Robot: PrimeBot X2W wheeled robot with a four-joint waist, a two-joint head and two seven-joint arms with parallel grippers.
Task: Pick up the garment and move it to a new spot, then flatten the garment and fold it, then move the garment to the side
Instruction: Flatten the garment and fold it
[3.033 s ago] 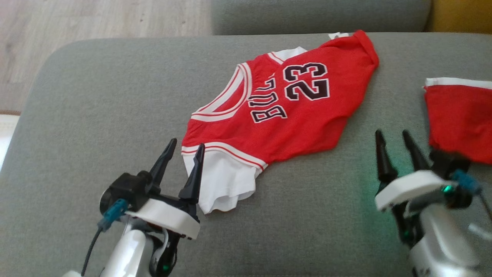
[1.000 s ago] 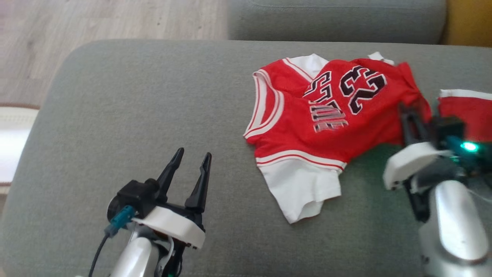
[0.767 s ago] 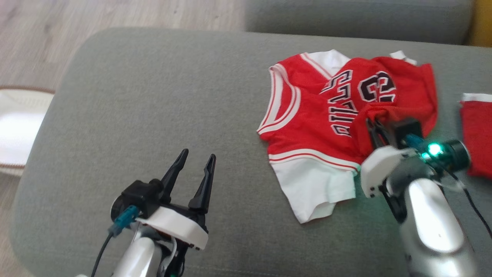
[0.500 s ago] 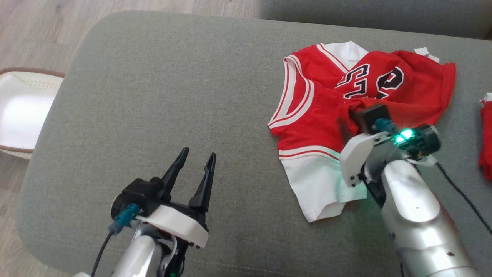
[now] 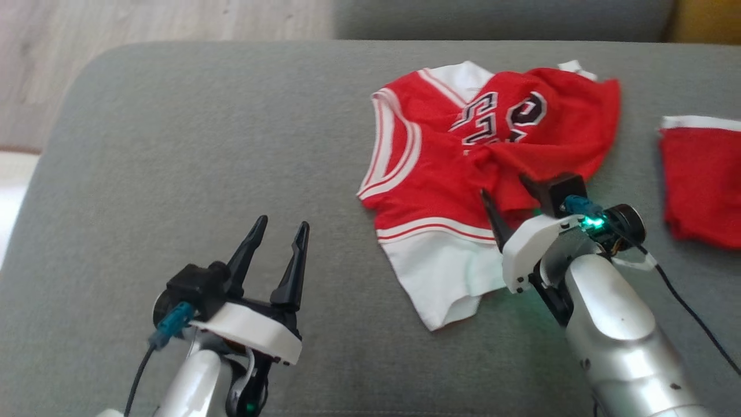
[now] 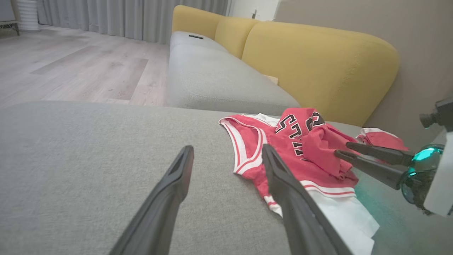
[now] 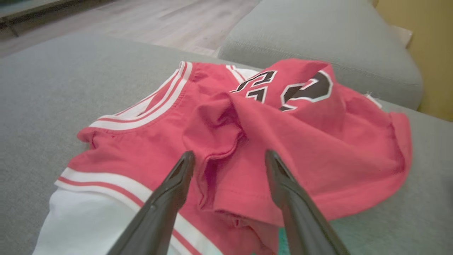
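Red jersey (image 5: pixel 440 168) with white trim and black numbers, crumpled right of centre in the head view, its hem folded up over the lettering, a white cloth section poking out toward the bottom of the frame. Right gripper (image 5: pixel 503 186) at the jersey's lower right edge, fingers spread wide, gripping nothing; in the right wrist view, a bunched fold of red cloth between the two fingertips, loose and unpinched. Left gripper (image 5: pixel 282 222) in the lower left of the head view, well apart from the jersey, fingers likewise spread wide and empty, above bare cushion. Second red piece of clothing (image 5: pixel 700 179) with a white band at the right edge of the frame, apart from the jersey. All on a broad grey cushion (image 5: pixel 173 145) with a rounded corner at the upper left. Beyond it, pale wooden floor (image 5: pixel 145 23) along the top left. In the left wrist view, a grey sofa seat (image 6: pixel 208 81) and yellow backrest (image 6: pixel 318 67) behind the jersey, grey curtains (image 6: pixel 106 17) at the top left.
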